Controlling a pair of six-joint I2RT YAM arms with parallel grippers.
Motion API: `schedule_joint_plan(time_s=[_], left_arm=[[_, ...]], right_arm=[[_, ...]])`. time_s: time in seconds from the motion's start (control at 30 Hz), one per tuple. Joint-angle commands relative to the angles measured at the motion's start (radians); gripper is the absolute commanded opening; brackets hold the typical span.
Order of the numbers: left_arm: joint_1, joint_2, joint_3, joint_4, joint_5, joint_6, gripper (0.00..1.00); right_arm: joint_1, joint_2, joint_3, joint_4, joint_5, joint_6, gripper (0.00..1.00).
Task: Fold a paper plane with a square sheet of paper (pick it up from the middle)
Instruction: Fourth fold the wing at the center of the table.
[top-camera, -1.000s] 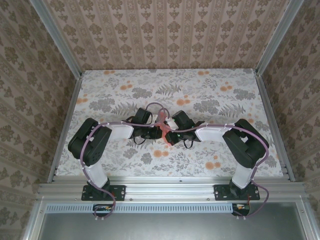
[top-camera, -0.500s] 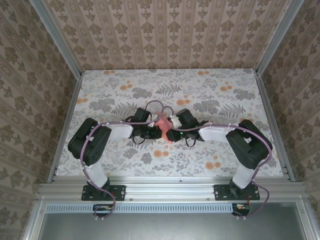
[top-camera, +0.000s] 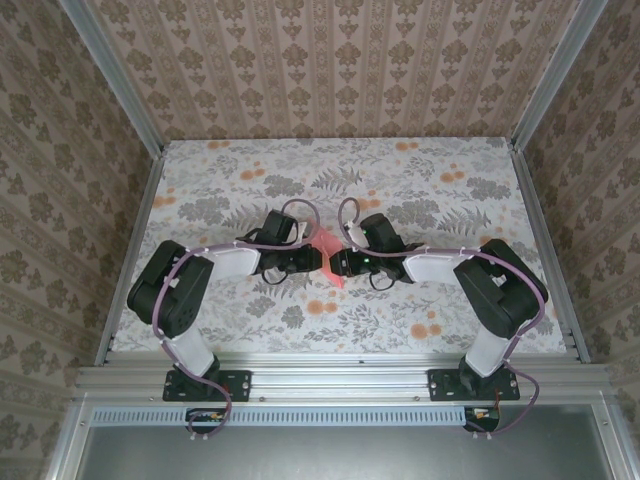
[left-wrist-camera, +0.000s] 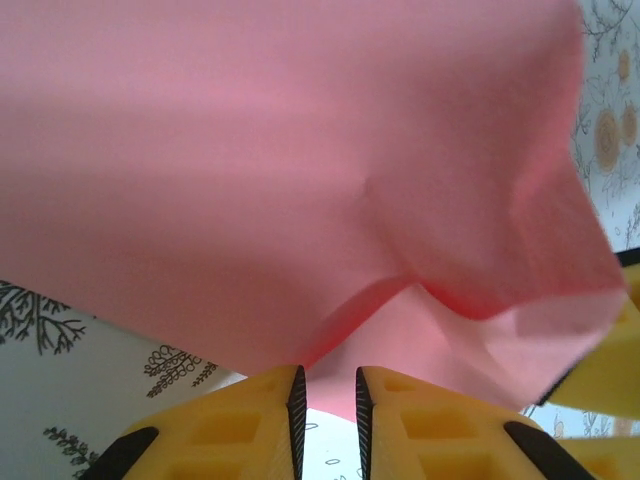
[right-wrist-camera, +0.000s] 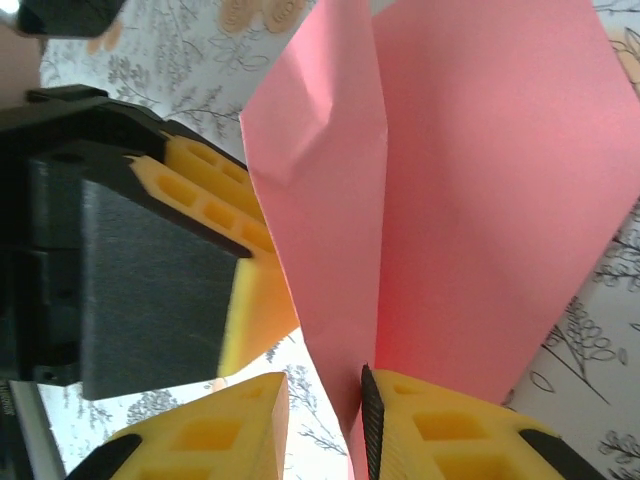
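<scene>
The coral-pink sheet of paper (top-camera: 328, 250) is folded into a pointed, creased shape and stands on edge between my two grippers at the table's middle. In the left wrist view the paper (left-wrist-camera: 300, 150) hangs just beyond my left gripper (left-wrist-camera: 328, 398). Its jaws are slightly apart, with a paper edge showing in the gap but not pinched. In the right wrist view the paper (right-wrist-camera: 480, 180) leans against one pad of my right gripper (right-wrist-camera: 325, 405), which is open with a clear gap on the other side. The left gripper's yellow finger (right-wrist-camera: 255, 300) sits right behind the paper.
The table (top-camera: 450, 190) has a grey leaf and orange flower print. Patterned walls and metal rails close it on three sides. Both arms (top-camera: 240, 262) (top-camera: 440, 265) reach inward and meet at the centre, with their elbows out to the sides.
Both grippers have gone from shut on the paper to slightly open. The wrists have drawn a little apart, and the paper now shows lower between them.
</scene>
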Motion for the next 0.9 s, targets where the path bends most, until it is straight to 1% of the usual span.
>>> schedule_joint_plan(time_s=[0.0, 0.37, 0.5, 0.63, 0.7, 0.87], left_arm=[[0.002, 0.003, 0.023, -0.001, -0.01, -0.046, 0.23], [-0.001, 0.088, 0.048, 0.038, 0.014, -0.01, 0.23], [-0.003, 0.113, 0.069, 0.016, 0.01, 0.011, 0.22], [-0.004, 0.133, 0.084, -0.021, 0.004, 0.04, 0.2], [-0.004, 0.14, 0.087, -0.036, -0.002, 0.055, 0.19], [-0.004, 0.159, 0.092, -0.06, -0.013, 0.088, 0.18]], right_arm=[[-0.003, 0.0, -0.009, 0.034, -0.029, 0.035, 0.29], [-0.031, 0.019, 0.023, -0.001, -0.027, 0.015, 0.3], [-0.038, 0.034, 0.04, -0.018, -0.03, 0.0, 0.3], [-0.046, 0.048, 0.048, -0.024, -0.032, -0.006, 0.26], [-0.052, 0.056, 0.054, -0.036, -0.033, -0.008, 0.26], [-0.059, 0.029, 0.064, -0.107, 0.031, -0.023, 0.3]])
